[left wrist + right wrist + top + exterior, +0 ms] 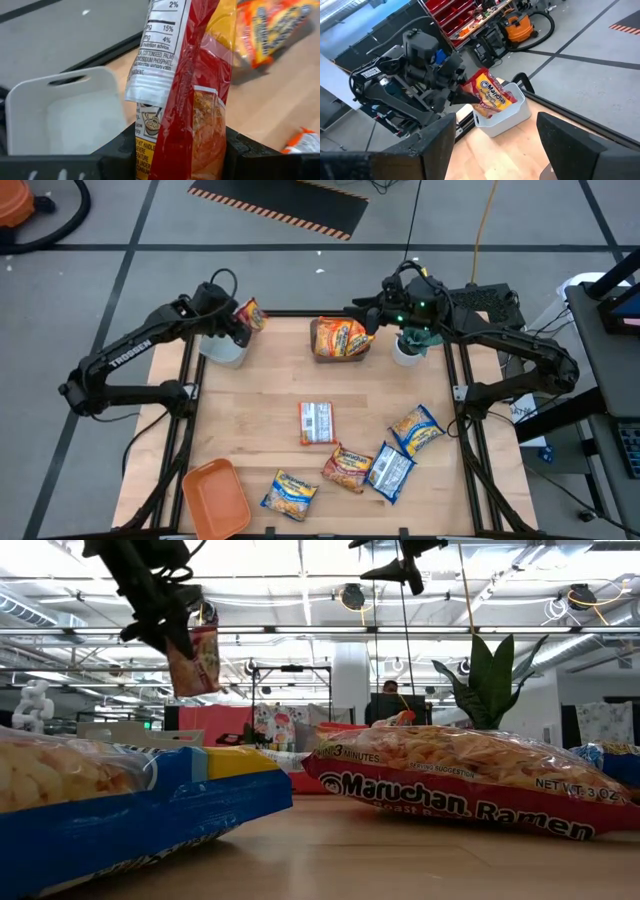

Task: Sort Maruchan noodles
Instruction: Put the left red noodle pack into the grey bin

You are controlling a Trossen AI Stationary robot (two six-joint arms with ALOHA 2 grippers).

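My left gripper [240, 322] is shut on a red Maruchan packet [252, 313] above the white bin [224, 348] at the table's far left. In the right wrist view that packet [490, 95] hovers over the bin [502, 117]. My right gripper [366, 311] stands open in the air at the far middle, over a small box holding orange packets [340, 337]. Several more packets lie flat on the near half: one white side up [316, 422], and others, orange and blue [415, 430], [390, 470], [347, 467], [290, 495]. My left gripper pinches the red packet between its two fingers [116, 156] at one end [175, 150], the fingers slanting down from above. The packet hangs below the fingers [195, 662], lifted clear, over the white bin [65, 115]. Its white printed back faces one finger.
An orange tray [215, 498] sits at the near left corner. A potted green plant [408, 345] stands at the far right, beside my right arm. Bare wood shows between the white bin and the loose packets [250, 420]. In the low view two packets [470, 780], [120, 800] fill the foreground.
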